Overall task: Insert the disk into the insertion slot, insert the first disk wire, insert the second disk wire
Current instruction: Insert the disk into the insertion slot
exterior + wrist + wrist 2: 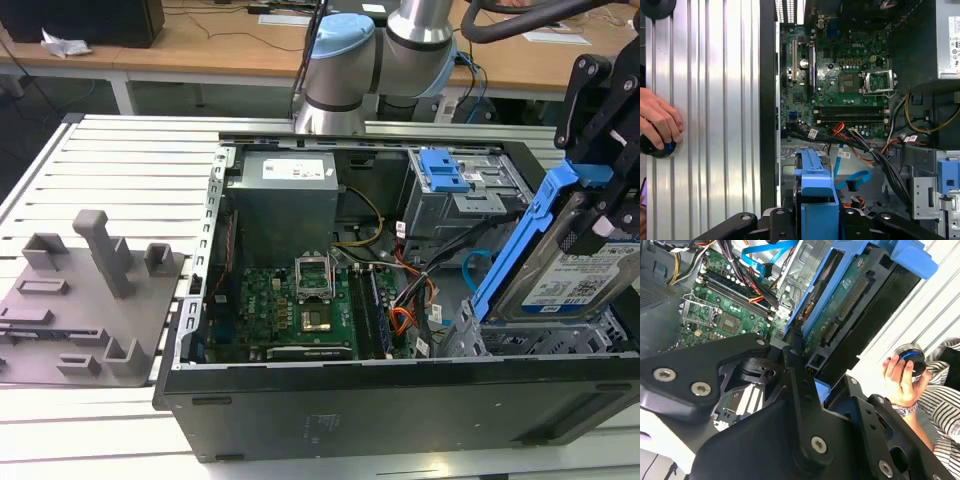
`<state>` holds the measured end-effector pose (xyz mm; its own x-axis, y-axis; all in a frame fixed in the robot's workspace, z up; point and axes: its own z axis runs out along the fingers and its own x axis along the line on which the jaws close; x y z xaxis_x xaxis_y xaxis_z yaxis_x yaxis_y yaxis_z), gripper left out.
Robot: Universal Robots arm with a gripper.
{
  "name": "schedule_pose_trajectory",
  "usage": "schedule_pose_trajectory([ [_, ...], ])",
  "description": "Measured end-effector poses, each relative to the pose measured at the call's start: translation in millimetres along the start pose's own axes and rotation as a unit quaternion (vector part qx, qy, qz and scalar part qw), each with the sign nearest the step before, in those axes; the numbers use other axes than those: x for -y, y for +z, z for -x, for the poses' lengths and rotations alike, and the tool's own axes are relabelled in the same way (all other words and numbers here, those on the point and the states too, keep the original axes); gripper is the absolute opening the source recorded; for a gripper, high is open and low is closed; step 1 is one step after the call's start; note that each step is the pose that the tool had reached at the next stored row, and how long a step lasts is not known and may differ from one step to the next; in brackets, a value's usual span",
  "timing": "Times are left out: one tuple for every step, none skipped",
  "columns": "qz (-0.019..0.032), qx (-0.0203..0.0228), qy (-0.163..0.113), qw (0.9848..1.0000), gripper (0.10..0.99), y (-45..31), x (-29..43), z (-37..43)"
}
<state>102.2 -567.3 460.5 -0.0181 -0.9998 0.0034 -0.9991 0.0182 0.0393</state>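
Gripper (603,222) is at the exterior view's right with its fingers clamped on the disk (578,275). In both wrist views the black linkage closes on either side of the blue carrier. The disk is tilted over the insertion slot (560,345), carrier edge raised toward the exterior view's upper right and lower end at the cage mouth. It's not seated, and I can't tell if it touches the sheet metal. The disk's white-and-blue printed label faces up and outward, and the second wrist view shows its green circuit-board underside (840,305). First disk wire (401,320), the orange/red/black bundle, lies loose in the computer case (350,405) between motherboard (300,300) and slot. Second disk wire (476,266), light blue, loops just beside the slot. In the first wrist view its dark plug end (854,181) hangs free beside the carrier (812,180), not plugged into the disk. The taller grey cage (485,200) with a blue latch (443,170) sits behind the slot. The power supply (285,200) carries a white printed label on top. Small white tags hang on some wires near the board. A grey fixture plate (90,300) sits on the slatted table (130,160) at the exterior view's left. A person's hand (659,116) rests on a dark round knob with a blue ring (660,147) on the table. The second wrist view shows a striped sleeve (945,405).
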Motion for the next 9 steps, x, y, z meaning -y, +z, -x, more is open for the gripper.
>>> schedule_pose_trajectory([
  [0.0, 0.0, 0.0, 1.0, 0.365, 0.7, 0.0, 0.0],
  [0.0, 0.0, 0.0, 1.0, 0.365, 3.6, 0.1, 0.0],
  [0.0, 0.0, 0.0, 1.0, 0.365, 4.8, 0.2, 0.0],
  [0.0, 0.0, 0.0, 1.0, 0.365, 5.6, 0.2, 0.0],
  [0.0, 0.0, 0.0, 1.0, 0.365, 6.0, 0.2, 0.0],
  [0.0, 0.0, 0.0, 1.0, 0.365, 6.9, 0.3, 0.0],
  [0.0, 0.0, 0.0, 1.0, 0.365, 7.6, 0.3, 0.0],
  [0.0, 0.0, 0.0, 1.0, 0.365, 8.0, 0.3, 0.0],
  [0.0, 0.0, 0.0, 1.0, 0.365, 8.7, 0.9, 1.0],
])
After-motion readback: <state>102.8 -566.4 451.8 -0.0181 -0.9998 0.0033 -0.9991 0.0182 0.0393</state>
